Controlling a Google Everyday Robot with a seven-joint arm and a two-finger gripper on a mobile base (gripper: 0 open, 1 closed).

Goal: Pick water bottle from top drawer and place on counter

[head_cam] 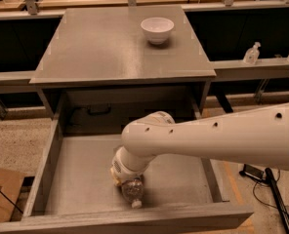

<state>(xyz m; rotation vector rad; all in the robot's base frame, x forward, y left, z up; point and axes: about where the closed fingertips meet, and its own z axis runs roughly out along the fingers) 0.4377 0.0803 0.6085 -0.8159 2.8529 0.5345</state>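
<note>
Reaching steeply down into the top drawer (46, 172), the white arm (217, 139) holds its hand (128, 183) right over the water bottle (133, 193), close to the drawer's front wall and a little left of the drawer's middle. The bottle lies tipped over on the drawer floor, its white cap pointing at the front wall. That is probably why the wrist bends so sharply downward: a bottle lying in a low-walled box is easiest to take from above.

The wrist's bulk covers the hand, so I cannot tell whether it is spread, closed or already gripping the bottle. The two look to be touching, or very nearly so. By my reading the grasp is the step in hand, and the lift and the placing are not yet done.

Above and behind the drawer lies the worktop (98, 50), with a white bowl (157, 29) on the side far from the drawer. The part nearest the drawer therefore seems the sensible landing place. Thin crinkled plastic may buckle or slip under a squeeze.
</note>
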